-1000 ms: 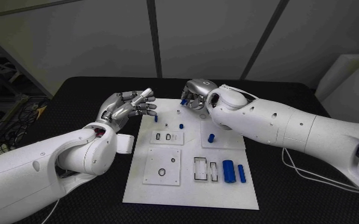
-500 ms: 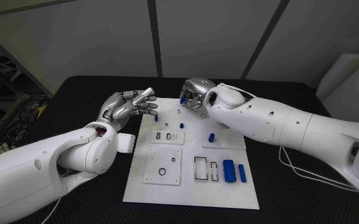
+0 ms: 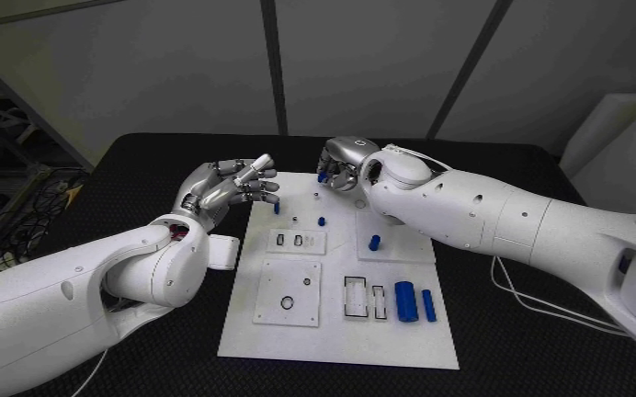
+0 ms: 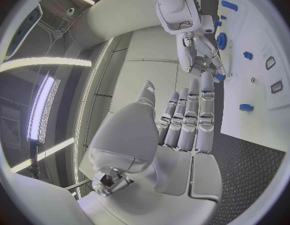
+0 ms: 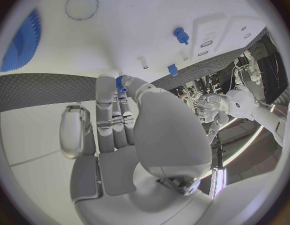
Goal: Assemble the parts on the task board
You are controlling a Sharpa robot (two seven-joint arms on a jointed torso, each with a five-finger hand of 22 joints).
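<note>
The right hand [image 3: 342,169] has edged toward the far edge of the white task board [image 3: 338,346] on the black tabletop [image 3: 146,163], pinching a small blue part [image 3: 323,176] held upright above the board's far holes. The left hand [image 3: 228,187], fingers spread and empty, hovers beside the board's left edge, farther from those holes.

A robotics lab or test cell is suggested: a black table [image 3: 159,153] is enclosed by plain grey panel walls [image 3: 371,39] with dark seams, a white task board [image 3: 338,323] is laid out on it, and cables [image 3: 39,204] are seen beside the table.
</note>
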